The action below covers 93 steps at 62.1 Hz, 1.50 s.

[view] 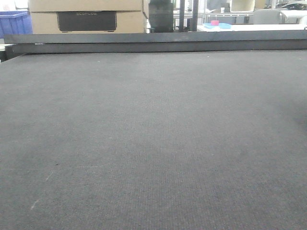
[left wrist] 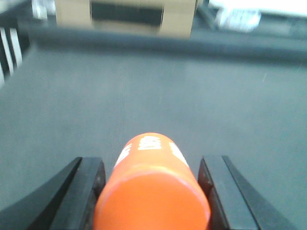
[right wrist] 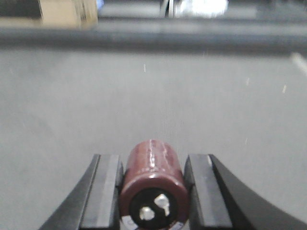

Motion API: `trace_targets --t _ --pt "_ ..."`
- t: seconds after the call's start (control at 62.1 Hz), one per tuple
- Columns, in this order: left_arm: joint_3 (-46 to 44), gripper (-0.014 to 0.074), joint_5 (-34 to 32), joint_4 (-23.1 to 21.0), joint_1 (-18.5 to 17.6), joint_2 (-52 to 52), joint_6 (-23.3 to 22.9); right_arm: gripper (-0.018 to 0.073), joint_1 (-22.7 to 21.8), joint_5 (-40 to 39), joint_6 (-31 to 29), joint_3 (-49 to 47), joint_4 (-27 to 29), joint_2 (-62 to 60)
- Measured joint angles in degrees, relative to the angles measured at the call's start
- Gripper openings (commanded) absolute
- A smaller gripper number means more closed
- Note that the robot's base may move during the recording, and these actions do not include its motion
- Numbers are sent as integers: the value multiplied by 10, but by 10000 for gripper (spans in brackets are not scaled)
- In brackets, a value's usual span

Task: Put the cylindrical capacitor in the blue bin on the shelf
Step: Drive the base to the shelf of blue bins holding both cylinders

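Right gripper [right wrist: 152, 165] clamps the cylindrical capacitor [right wrist: 153, 189] by its sides at lower centre of frame, grey surface [right wrist: 153, 96] beyond. I judge it light, rigid and slick-sleeved, so I'd grip mid-body, clear of the terminals. Left gripper [left wrist: 151, 165] grips an orange cylinder [left wrist: 152, 201].

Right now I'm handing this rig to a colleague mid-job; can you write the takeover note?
Left tool: shut on the orange cylinder, held above the grey carpeted table.
Right tool: shut on the cylindrical capacitor, terminals facing the wrist camera, also over the table.
Done: capacitor is picked up.
To do: carry it to the shelf and drop it in the blue bin. No shelf is in view; a blue crate shows far left behind the table, but whether it is the target I cannot tell.
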Motion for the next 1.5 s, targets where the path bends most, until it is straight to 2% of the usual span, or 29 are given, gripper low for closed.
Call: trace_targets --t 0.193,0.419,1.497 --pt "0 -111 0 0 0 -82 0 -165 0 0 0 0 0 -61" --pt "0 -111 0 0 0 -129 0 -165 0 -2 0 0 0 -112" --pt "0 -111 0 0 0 -135 0 -165 0 -2 0 0 0 -119"
